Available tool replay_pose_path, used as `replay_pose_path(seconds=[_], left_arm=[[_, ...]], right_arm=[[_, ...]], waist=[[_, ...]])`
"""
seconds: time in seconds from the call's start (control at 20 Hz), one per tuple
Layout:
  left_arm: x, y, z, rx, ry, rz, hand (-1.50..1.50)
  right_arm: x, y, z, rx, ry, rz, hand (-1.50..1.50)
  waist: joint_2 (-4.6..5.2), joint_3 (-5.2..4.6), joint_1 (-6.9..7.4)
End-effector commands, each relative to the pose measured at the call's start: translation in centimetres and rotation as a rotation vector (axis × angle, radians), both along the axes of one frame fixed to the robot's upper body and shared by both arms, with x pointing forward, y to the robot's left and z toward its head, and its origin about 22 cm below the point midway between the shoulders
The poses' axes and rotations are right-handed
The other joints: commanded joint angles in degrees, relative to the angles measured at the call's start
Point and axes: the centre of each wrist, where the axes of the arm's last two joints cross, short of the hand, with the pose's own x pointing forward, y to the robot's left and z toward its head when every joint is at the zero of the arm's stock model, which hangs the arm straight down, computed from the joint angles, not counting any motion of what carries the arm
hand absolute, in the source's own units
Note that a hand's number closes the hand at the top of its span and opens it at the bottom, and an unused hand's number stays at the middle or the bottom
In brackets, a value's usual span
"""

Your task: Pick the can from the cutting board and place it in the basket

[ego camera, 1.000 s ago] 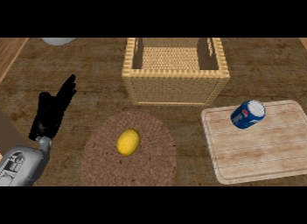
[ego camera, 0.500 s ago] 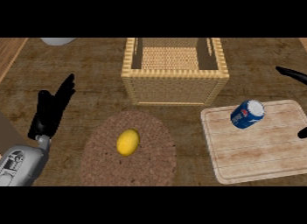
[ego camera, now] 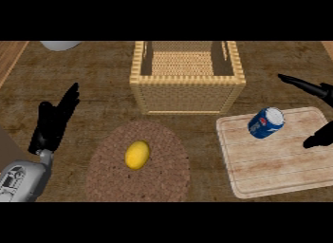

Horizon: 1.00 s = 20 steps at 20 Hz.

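Compared with half a second ago, more of the right hand (ego camera: 321, 90) is seen: it has been brought further in from the right edge, and its fingers are now stretched out above the far right corner of the cutting board (ego camera: 288, 166) while its thumb is shown lower down over the board's right side. The hand is spread wide open and nothing is held in it; the can (ego camera: 266, 123) is still to the left of finger and thumb and is not touched. The can is unmoved, found on the board near its far left corner, close to the basket (ego camera: 188, 90); it is blue with a red and white mark, its silver end is turned to the upper right, and whether it stands or lies cannot be told. The board is a pale, grained wooden slab with rounded corners and a groove cut along its edge. The basket is square, woven of tan wicker, with thick walls and an open top. The left hand (ego camera: 53, 123) is kept as before at the left, fingers straight and up, resting open on a grey forearm. A smooth yellow lemon (ego camera: 137, 154) is laid on a round, brown woven mat (ego camera: 127, 187). All is carried by a dark, rough-grained wooden bench (ego camera: 92, 71).
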Motion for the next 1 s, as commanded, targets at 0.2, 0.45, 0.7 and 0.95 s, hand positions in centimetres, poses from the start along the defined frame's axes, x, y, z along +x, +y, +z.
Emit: replay_pose_path(seconds=[0.2,0.45,0.7,0.95], left_arm=[[1.7,-0.1,0.6,-0.011,-0.029,0.011,0.0],[1.5,-1.6,0.8,0.006,-0.008,0.007,0.0],[-0.6,-0.4,-0.5,-0.007,0.006,0.02,0.0],[0.9,-0.4,0.9,0.003,-0.004,0.018,0.0]], right_arm=[[1.5,1.7,-1.2,0.046,0.059,0.106,-1.5],[1.6,2.5,-1.4,0.019,0.09,0.114,-1.5],[0.9,2.6,-2.6,0.014,0.117,0.13,-1.5],[2.0,3.8,-2.6,0.01,0.113,0.13,-1.5]], waist=[[0.14,0.0,-0.17],[-0.01,-0.02,-0.45],[-0.18,-0.02,-0.42],[-0.1,-0.02,-0.42]])
